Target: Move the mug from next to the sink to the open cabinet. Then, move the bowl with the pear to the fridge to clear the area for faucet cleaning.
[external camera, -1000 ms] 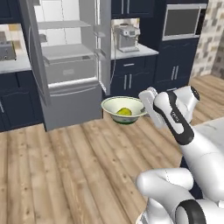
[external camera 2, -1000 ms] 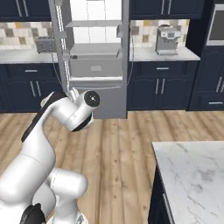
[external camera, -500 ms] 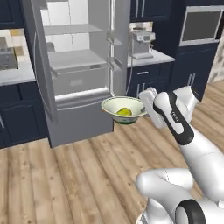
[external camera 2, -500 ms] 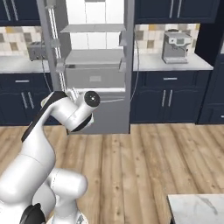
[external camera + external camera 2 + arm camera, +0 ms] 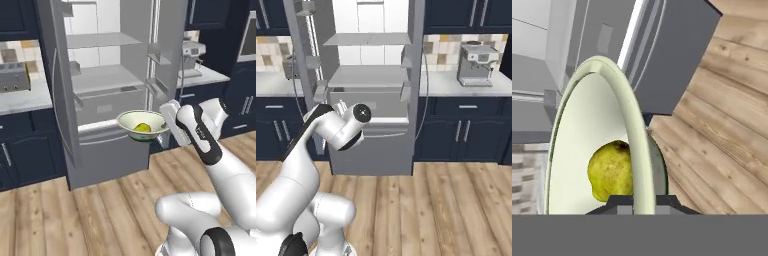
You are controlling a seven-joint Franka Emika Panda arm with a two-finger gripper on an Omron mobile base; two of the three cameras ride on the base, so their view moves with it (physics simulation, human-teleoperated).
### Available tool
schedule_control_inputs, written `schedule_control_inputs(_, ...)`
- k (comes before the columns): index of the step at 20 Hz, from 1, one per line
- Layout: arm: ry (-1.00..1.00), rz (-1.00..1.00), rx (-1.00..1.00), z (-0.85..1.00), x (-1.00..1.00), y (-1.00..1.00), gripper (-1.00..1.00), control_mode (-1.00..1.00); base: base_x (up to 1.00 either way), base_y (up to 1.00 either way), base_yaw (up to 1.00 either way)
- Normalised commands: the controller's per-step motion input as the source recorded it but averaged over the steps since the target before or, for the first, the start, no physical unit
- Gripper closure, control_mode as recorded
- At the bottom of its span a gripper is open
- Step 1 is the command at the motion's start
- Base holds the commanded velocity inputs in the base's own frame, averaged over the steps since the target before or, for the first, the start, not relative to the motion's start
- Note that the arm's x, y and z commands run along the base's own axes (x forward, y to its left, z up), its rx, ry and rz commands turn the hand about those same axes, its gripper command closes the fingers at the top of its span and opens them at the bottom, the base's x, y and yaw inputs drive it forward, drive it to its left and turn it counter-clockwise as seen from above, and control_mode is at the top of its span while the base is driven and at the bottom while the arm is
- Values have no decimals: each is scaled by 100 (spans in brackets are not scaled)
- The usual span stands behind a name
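The base has driven closer to the fridge (image 5: 107, 95) since 1 second ago, so the fridge now stands larger and nearer the middle of both base views, while the bowl (image 5: 142, 125) keeps its place at the end of the arm. In the left base view the gripper (image 5: 168, 120) is clenched on the bowl's rim at its right side and holds the bowl level in the air, in front of the fridge's bottom drawer. The pear (image 5: 143, 127) lies inside the bowl, near its middle. Both fridge doors stand open, showing a white interior with 2 grey shelves above a grey drawer. In the hand view the bowl (image 5: 594, 145) appears edge-on, its pale green rim running between the 2 dark fingertips (image 5: 619, 203), and the pear (image 5: 610, 170) rests against the inner wall just above them. Beyond the bowl are the grey fridge front and the wooden floor (image 5: 727, 125). In the right base view the arm covers the bowl; a coffee machine (image 5: 476, 64) stands on the counter (image 5: 461, 84) to the right of the fridge (image 5: 373, 85). A toaster (image 5: 12, 77) sits on the counter at the left of the left base view.
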Motion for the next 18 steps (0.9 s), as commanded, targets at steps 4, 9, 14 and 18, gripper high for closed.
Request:
schedule_control_inputs(4,0,0,0,0,0,0,100,100,100,32,7)
schedule_control_inputs(9,0,0,0,0,0,0,100,100,100,2,-1)
schedule_control_inputs(14,0,0,0,0,0,0,100,100,100,0,-5)
schedule_control_inputs(18,0,0,0,0,0,0,100,100,100,0,-7)
